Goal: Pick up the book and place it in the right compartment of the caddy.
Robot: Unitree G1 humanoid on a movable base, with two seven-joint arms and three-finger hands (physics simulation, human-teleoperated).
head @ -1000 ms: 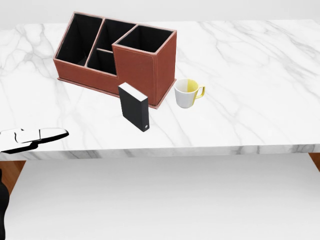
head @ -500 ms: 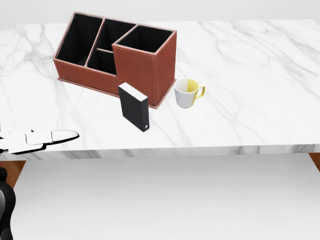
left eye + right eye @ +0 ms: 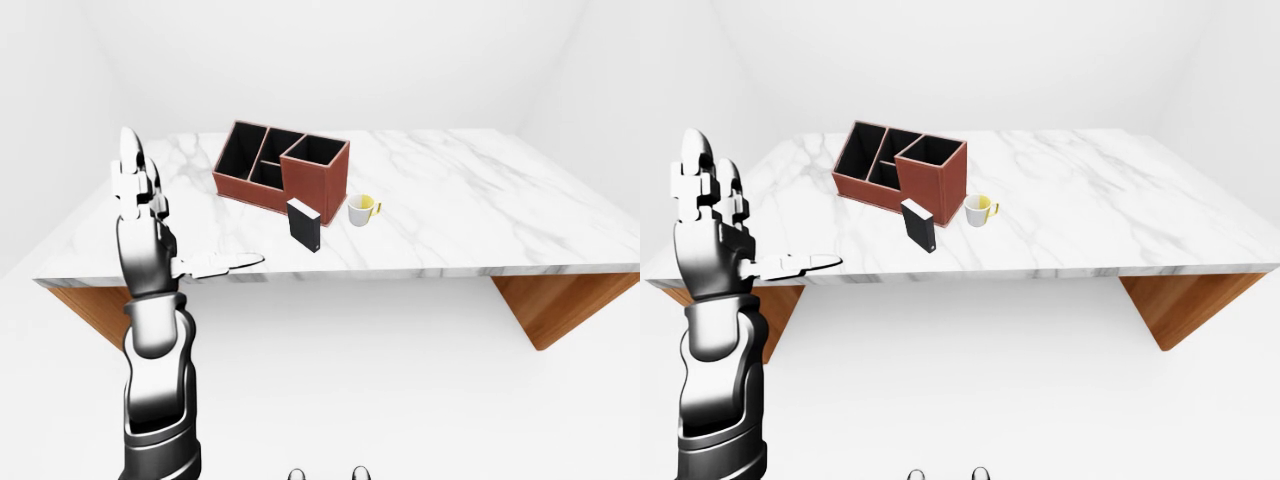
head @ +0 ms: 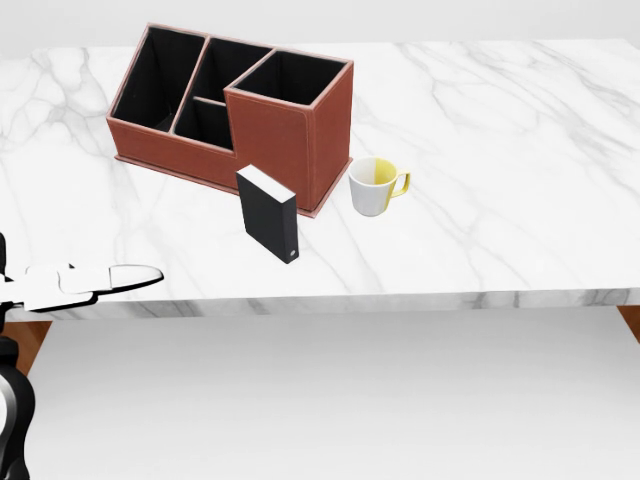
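Observation:
The black book (image 4: 268, 213) stands upright on the marble table (image 4: 500, 140), just below the caddy's right corner in the head view. The red-brown caddy (image 4: 170, 140) has black insides; its tall right compartment (image 4: 298, 78) is open at the top and holds nothing. My left hand (image 3: 160, 230) is raised at the left of the left-eye view, open, two fingers pointing up and one finger (image 4: 100, 277) stretched sideways over the table's near edge. It is well left of the book and touches nothing. My right hand is out of sight.
A white mug with a yellow inside (image 4: 375, 187) stands right of the book, close to the caddy's right wall. The table's near edge (image 4: 400, 298) runs across the head view. Wooden supports (image 3: 560, 305) show under the tabletop.
In the head view my left hand's outstretched finger has slid a little to the right along the table's near edge. Book, caddy and mug have not moved.

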